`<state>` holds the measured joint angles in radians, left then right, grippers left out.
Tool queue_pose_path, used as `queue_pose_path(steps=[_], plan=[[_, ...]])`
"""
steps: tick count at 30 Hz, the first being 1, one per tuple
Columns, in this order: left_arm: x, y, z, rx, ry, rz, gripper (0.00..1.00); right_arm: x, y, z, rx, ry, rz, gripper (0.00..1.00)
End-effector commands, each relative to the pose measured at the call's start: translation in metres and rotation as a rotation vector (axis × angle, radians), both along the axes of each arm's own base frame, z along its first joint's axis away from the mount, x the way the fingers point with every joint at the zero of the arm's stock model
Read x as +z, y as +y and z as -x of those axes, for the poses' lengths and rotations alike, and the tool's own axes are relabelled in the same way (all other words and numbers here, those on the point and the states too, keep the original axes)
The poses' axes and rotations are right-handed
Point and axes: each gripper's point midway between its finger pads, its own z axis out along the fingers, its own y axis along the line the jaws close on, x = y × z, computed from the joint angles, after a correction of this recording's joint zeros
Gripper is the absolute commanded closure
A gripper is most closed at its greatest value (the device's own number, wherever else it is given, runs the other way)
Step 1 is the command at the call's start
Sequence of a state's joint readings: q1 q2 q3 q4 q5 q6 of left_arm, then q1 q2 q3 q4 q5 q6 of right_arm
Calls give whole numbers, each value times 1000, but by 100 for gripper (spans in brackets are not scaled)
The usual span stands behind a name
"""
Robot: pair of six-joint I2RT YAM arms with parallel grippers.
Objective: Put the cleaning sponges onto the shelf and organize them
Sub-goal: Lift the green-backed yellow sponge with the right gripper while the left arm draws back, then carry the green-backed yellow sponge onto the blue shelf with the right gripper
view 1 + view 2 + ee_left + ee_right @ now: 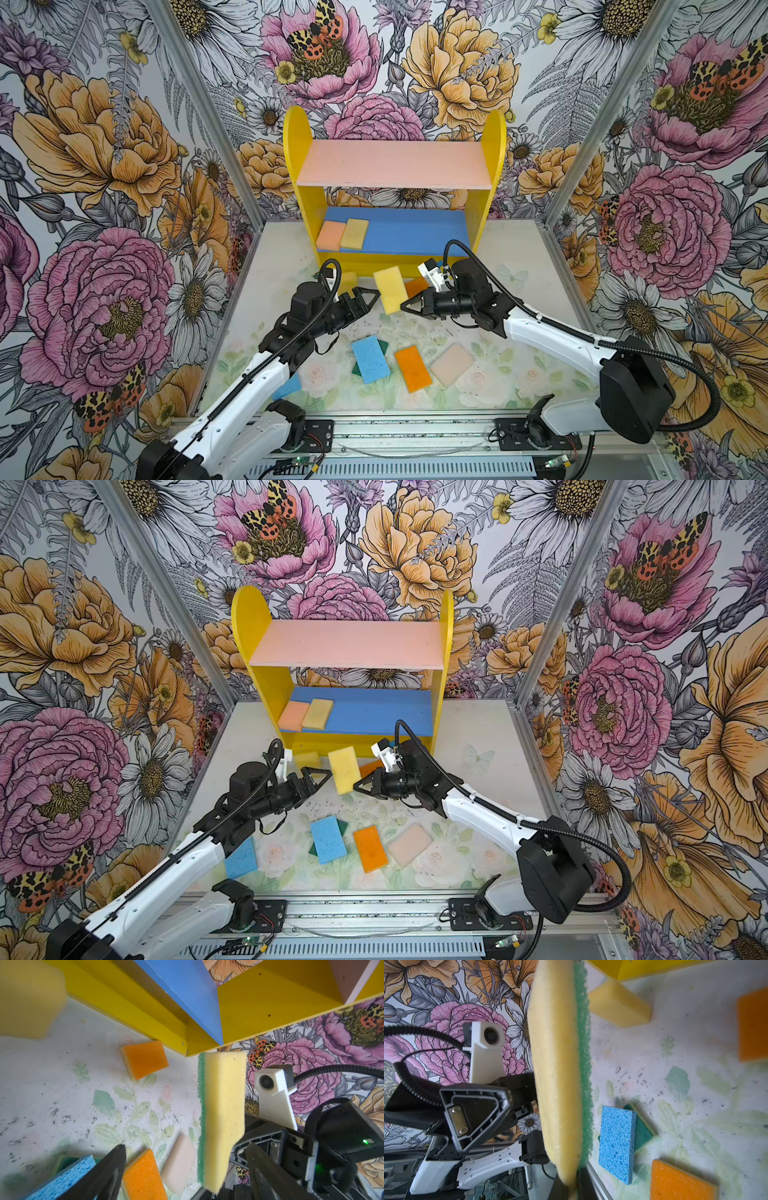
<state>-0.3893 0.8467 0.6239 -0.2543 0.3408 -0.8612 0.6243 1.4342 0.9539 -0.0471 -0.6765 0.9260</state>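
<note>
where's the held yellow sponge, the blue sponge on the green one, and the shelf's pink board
held yellow sponge (390, 291): in a top view, its yellow face
blue sponge (370, 359): in a top view, its top face
pink board (395, 164): in a top view, its bare middle

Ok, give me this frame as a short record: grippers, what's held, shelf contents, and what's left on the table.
left gripper: open, beside the held sponge
right gripper: shut on yellow-green sponge, off the table
shelf upper board: no sponges
lower board: peach sponge, yellow sponge, left end
table, front: blue sponge over green sponge, orange sponge, pink sponge, second blue sponge
table, by shelf: far orange sponge, far yellow sponge
</note>
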Motion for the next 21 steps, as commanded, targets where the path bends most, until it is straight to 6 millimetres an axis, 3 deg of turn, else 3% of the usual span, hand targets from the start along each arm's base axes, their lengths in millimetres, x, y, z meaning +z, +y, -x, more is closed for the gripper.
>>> queue_pose_path(steps=[1,6,13,21], plan=[[-9,51,10,169,30,-154,5,6,-1,-46,-138,-35,30,91],[-16,86,24,294,35,-140,4,15,13,-98,-245,-63,45,91],[-21,106,36,336,46,-139,4,21,30,-163,-400,-73,42,91],[-16,114,44,338,48,-123,4,3,49,-198,-442,-20,13,91]])
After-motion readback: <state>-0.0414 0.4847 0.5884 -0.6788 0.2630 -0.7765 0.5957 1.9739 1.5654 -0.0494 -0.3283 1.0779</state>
